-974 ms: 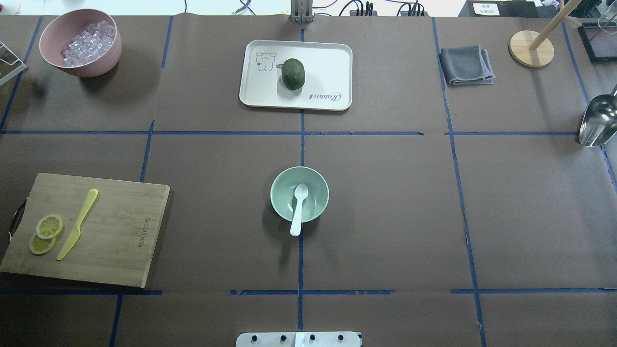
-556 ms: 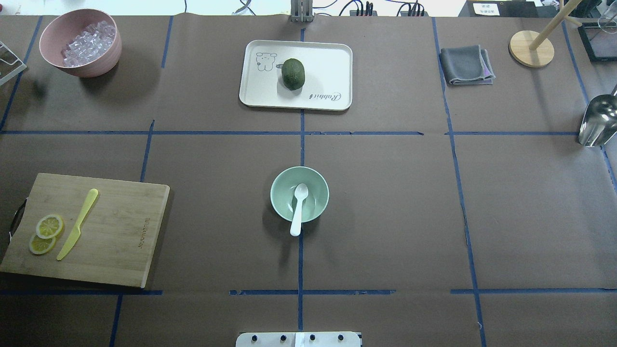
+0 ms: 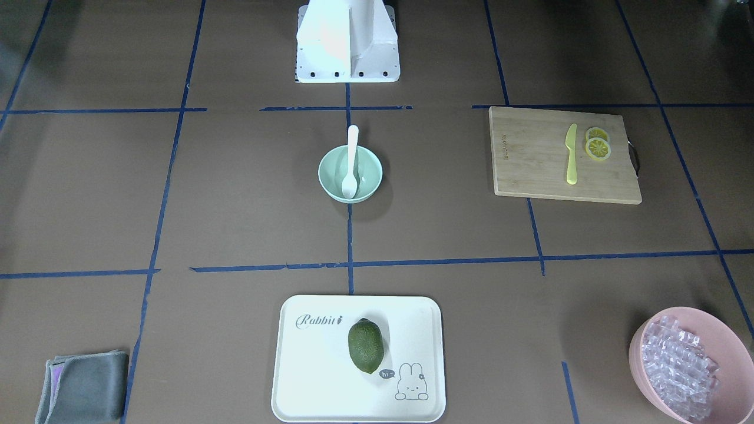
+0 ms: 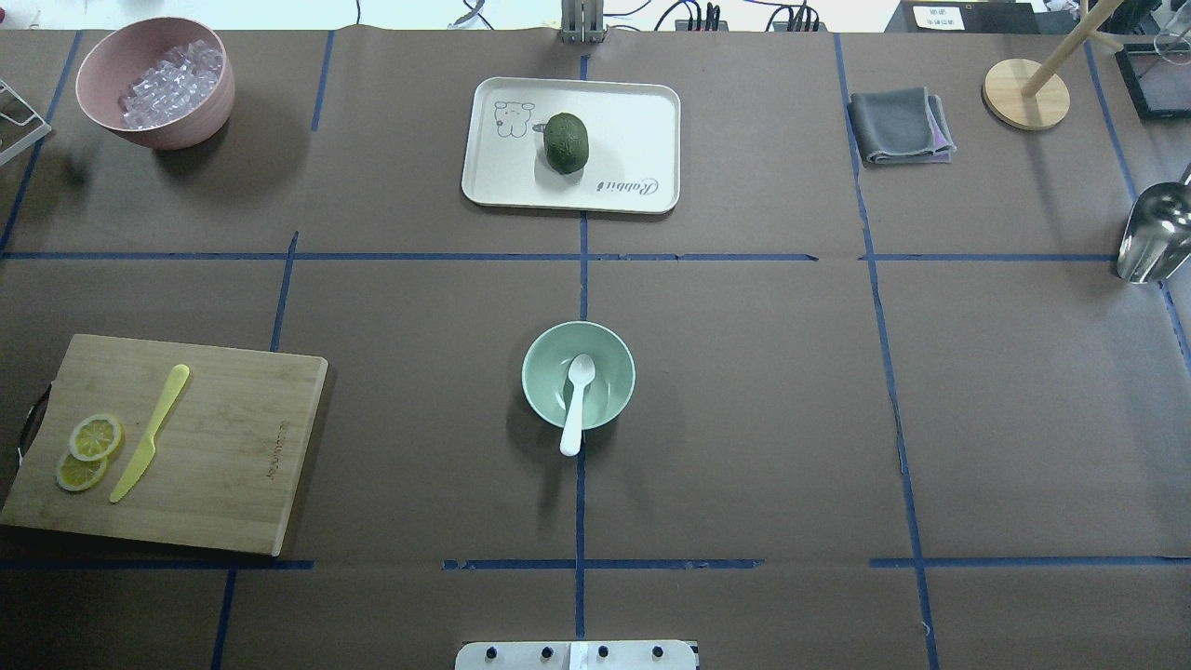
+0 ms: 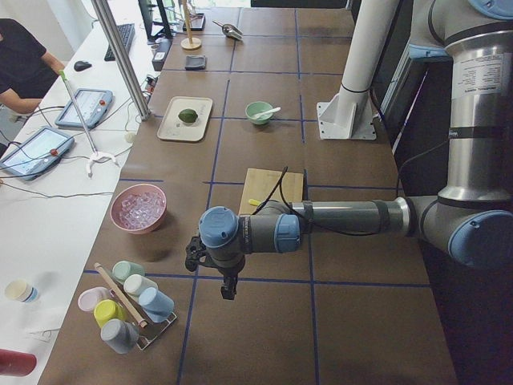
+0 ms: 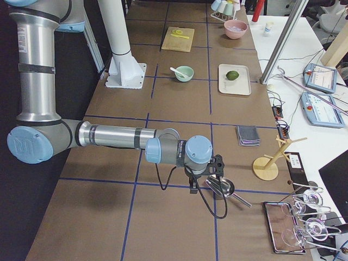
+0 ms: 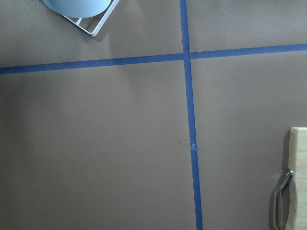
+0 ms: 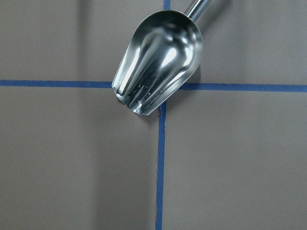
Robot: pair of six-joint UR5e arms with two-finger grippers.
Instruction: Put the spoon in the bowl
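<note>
Black left gripper (image 5: 194, 253) hangs near the cup rack (image 5: 128, 309), right gripper (image 6: 217, 165) over a steel scoop (image 6: 220, 187), both arms stretched level. The right gripper's jaws are parted; whether the left's are, I cannot tell. The spoon (image 4: 577, 400) rests in the bowl (image 4: 535, 368).

A cutting board (image 4: 214, 437) holds a yellow knife (image 4: 149, 433) beside two lemon slices (image 4: 93, 439). A pink bowl (image 4: 181, 126) holds clear ice pieces (image 4: 172, 79). A green fruit (image 4: 566, 142) lies on a white tray (image 4: 637, 116). A folded grey cloth (image 4: 898, 126) sits near a wooden stand (image 4: 1025, 93); a metal scoop (image 8: 158, 60) lies over crossed tape (image 8: 160, 158).
</note>
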